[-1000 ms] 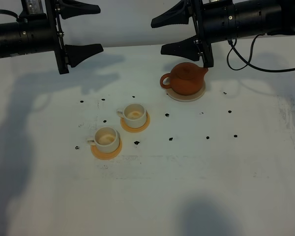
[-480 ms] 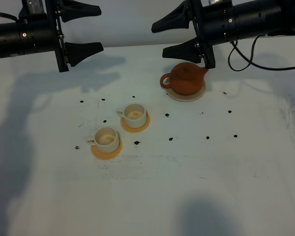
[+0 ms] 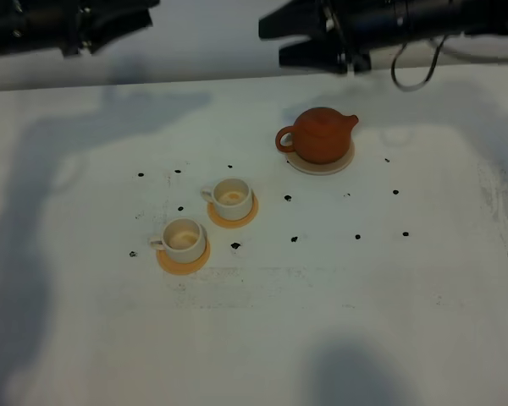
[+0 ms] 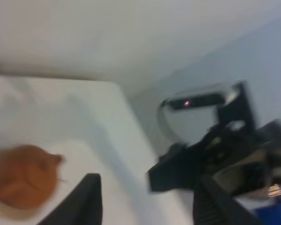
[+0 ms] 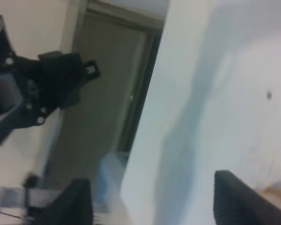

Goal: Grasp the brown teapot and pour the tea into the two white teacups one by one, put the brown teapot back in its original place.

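Observation:
The brown teapot (image 3: 318, 135) sits upright on its pale beige coaster (image 3: 322, 164) at the back right of the table, with nothing touching it. The two white teacups (image 3: 233, 195) (image 3: 183, 238) stand on orange coasters left of centre. High above the back edge, just left of the teapot, my right gripper (image 3: 283, 38) is open and empty. At the top left, my left gripper (image 3: 137, 12) is partly cut off by the picture's edge. Its fingers (image 4: 86, 201) stand partly apart in the left wrist view, with the blurred teapot (image 4: 21, 180) beside them. The right wrist view shows the right gripper's fingers (image 5: 243, 199) spread.
Small black marks (image 3: 294, 239) dot the white table (image 3: 322, 321). An orange coaster (image 3: 184, 260) lies under each cup. The left wrist view shows the right arm (image 4: 215, 154), and the right wrist view shows the left arm (image 5: 37, 89). A wall runs behind the table.
Both arms have lifted up and back toward the top of the high view. The teapot and cups have not moved.

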`<state>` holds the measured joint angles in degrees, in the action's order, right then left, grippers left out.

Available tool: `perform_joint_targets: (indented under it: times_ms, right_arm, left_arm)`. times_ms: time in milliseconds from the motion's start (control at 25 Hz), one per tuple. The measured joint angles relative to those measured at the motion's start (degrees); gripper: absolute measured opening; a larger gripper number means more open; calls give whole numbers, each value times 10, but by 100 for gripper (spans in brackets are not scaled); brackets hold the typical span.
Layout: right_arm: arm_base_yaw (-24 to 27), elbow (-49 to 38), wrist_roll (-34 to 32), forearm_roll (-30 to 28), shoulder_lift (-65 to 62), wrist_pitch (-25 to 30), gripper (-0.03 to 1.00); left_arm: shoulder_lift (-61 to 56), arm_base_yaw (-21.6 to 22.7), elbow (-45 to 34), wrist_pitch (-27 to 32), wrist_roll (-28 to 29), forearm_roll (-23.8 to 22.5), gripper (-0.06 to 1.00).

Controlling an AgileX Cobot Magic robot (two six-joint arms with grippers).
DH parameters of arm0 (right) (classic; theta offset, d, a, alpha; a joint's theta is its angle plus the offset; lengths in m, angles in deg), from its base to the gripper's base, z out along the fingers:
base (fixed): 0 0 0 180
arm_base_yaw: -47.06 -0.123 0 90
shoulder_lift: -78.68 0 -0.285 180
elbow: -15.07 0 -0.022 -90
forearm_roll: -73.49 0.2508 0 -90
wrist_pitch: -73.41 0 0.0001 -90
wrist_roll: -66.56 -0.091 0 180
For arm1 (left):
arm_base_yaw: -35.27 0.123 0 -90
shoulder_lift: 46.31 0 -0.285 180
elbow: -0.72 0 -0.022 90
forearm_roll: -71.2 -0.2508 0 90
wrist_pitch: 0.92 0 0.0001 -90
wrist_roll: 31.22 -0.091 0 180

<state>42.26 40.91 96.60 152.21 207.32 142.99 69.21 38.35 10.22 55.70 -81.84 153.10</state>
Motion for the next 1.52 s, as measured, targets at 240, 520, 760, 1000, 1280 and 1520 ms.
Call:
perform_joint_targets:
  times_ms: [240,520,760,1000,1280,1520]
  right_arm:
    - [0,103,-26,-173,-13,1,53]
    - [-1,173,-80,-315,-25,3,53]
    - [-17,179,-88,-373,-25,3,52]
    - [-23,179,-96,-380,-25,-8,52]
    - [-28,179,-108,-393,-24,-17,52]
    - [-75,179,-127,-432,-7,-17,52]
  left_arm:
    - [-103,0,6,-77,17,-205,40]
    - [-216,-6,6,-114,136,-404,30]
    - [-309,-8,6,-72,252,-559,23]
    - [-396,-9,6,-17,334,-660,23]
    - [-515,-9,-94,-13,396,-734,23]
    - [-634,-9,-247,-42,446,-764,23]
